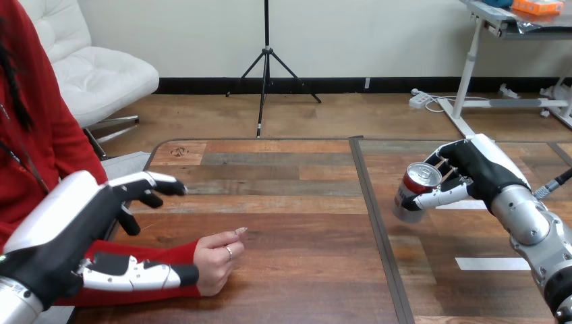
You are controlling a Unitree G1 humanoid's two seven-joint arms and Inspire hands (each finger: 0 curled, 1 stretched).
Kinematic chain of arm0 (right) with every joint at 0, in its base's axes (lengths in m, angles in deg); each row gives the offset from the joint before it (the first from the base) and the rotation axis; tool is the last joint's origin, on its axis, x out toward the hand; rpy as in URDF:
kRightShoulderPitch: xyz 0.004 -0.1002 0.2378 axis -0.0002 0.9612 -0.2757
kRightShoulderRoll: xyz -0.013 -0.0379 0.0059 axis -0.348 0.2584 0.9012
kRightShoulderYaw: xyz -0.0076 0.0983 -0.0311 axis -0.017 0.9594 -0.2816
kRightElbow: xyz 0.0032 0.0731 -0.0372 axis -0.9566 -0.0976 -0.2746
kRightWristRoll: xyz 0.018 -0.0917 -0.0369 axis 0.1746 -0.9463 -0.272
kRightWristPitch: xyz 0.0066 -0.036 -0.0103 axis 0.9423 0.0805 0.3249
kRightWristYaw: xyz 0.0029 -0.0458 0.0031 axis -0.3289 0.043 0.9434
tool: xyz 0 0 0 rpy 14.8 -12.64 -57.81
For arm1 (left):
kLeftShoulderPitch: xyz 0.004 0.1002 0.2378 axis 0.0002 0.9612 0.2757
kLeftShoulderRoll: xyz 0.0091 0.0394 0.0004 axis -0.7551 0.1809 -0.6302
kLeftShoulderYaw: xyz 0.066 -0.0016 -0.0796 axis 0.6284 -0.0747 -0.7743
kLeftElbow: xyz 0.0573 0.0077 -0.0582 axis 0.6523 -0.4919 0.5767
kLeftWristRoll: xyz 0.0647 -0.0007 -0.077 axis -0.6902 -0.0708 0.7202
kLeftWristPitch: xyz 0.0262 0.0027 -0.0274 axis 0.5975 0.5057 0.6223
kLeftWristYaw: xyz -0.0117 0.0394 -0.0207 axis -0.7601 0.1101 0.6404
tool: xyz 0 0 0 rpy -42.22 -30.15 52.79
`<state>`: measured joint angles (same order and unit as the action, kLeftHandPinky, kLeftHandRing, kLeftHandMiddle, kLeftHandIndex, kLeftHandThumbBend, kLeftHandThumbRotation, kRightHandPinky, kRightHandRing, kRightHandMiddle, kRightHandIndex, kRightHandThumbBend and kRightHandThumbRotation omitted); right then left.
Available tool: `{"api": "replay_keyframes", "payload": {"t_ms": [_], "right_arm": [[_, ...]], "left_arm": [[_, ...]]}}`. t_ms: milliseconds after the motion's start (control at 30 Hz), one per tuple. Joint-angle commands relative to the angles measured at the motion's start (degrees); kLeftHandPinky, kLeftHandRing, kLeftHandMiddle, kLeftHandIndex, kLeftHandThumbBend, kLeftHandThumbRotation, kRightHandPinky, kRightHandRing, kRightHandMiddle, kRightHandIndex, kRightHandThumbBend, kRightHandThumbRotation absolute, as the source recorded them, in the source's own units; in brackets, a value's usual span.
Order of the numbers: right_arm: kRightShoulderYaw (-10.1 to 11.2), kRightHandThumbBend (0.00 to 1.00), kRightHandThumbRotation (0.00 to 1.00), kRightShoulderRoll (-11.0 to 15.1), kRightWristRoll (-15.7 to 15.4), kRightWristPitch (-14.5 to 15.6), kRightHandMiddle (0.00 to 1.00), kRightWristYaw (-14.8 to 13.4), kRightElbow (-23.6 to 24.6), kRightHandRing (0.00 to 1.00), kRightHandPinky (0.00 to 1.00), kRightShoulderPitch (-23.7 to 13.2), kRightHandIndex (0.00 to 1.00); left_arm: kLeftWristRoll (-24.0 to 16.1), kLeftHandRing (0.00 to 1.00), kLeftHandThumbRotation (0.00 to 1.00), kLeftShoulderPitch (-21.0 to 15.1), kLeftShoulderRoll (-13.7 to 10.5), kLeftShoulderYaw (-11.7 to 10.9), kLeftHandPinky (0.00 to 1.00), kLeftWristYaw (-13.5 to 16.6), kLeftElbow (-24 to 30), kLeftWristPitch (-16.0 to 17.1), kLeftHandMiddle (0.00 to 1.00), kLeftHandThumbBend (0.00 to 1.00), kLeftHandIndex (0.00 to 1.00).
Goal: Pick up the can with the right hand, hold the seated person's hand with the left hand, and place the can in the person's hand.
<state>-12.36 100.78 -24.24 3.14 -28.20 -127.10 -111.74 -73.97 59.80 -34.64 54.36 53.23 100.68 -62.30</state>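
From the head view: the robot's right hand (pixel 482 172) grips the can (pixel 419 189), fingers and thumb wrapped round its body, over the right half of the worktop (pixel 303 202). The can is tilted, its silver top turned up and toward the view's right. Whether its base is clear of the wood cannot be told.

Across the dark seam (pixel 378 229) that runs down the worktop, well apart from the can, the person's hand (pixel 217 260) rests on the wood at lower left, fingers loosely curled and palm not turned up. The can lies to the right of that hand and a little farther back, so the delivery looks like a leftward sweep over the seam.

The robot's left hand (pixel 74 229) is unclenched and straddles the person's red sleeve (pixel 155 255). Its thumb lies along the near side of the wrist and its fingers (pixel 152 183) reach out above, apart from the sleeve. It closes on nothing, and the supporting hold does not look made. The left hand is by far the nearer to the person; the right alone carries the can. Two white tape strips (pixel 492 263) mark the worktop below the right arm.
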Motion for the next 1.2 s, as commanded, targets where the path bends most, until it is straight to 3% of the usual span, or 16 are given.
{"api": "replay_keyframes", "payload": {"t_ms": [0,367,667,967,1167], "right_arm": [[1.1,0.77,0.00,1.4,1.2,-1.1,0.47,-0.2,3.2,0.43,0.39,-2.7,0.48],[1.1,0.77,0.00,1.5,1.2,-1.5,0.47,-0.2,3.4,0.43,0.39,-2.5,0.48],[1.1,0.77,0.00,1.4,1.2,-1.1,0.47,-0.3,3.1,0.43,0.40,-2.7,0.48],[1.1,0.78,0.00,1.5,1.1,-1.5,0.48,-0.6,3.2,0.44,0.40,-2.6,0.48],[1.2,0.78,0.00,1.4,1.3,-1.4,0.48,-0.4,3.2,0.44,0.40,-2.6,0.48]], "left_arm": [[-0.8,0.75,0.38,-3.4,-2.3,1.1,0.57,-0.5,-0.4,1.1,0.79,1.00,0.74],[-2.2,0.73,0.38,-4.2,-3.1,2.7,0.57,-1.0,-1.6,1.1,0.77,1.00,0.73],[-4.0,0.74,0.36,-4.5,-3.2,4.1,0.58,-2.0,-0.9,-1.2,0.78,1.00,0.73],[-7.8,0.74,0.34,-4.9,-3.2,5.5,0.59,-1.4,-0.6,-2.4,0.78,1.00,0.74],[-12.3,0.73,0.33,-5.4,-3.0,6.5,0.59,0.4,-1.2,-2.0,0.76,1.00,0.74]]}}
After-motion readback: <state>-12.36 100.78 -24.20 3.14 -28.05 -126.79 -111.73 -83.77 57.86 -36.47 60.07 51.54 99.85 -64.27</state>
